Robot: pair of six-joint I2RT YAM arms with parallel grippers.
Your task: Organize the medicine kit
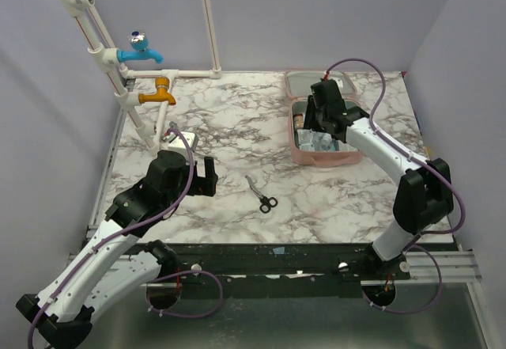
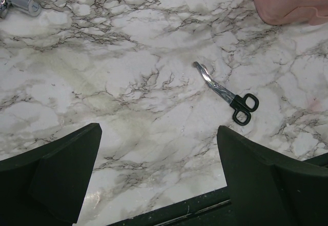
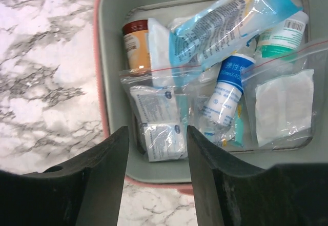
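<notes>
The marble counter point(image 1: 237, 127) filled about a third of the overhead view. The medicine kit point(image 1: 324, 161) lay open at the upper right of that view, its lid folded back toward the far wall.

The right pincer point(image 3: 156, 139) hung directly over the kit's open tray, jaws spread and holding nothing. The left pincer point(image 2: 159, 134) hung over bare counter just left of the centre of the overhead view. It was likewise spread and empty.

A pair of scissors point(image 2: 225, 93) lay flat at the centre of the overhead view, well apart from the kit, between the two arms.

Inside the tray, a blue pouch point(image 3: 230, 21), a clear zip bag point(image 3: 284, 103), a white tube point(image 3: 228, 90) and a brown bottle point(image 3: 136, 46) lay loosely overlapped.

Assessment: packing appeared largely done, with the scissors as the one item outstanding. The next move probably falls to the right pincer. Packing the scissors would need a low descent over them, a pinch across the thin blades or the handle loops, then a carry toward the upper right. The crowded tray leaves little room there.
</notes>
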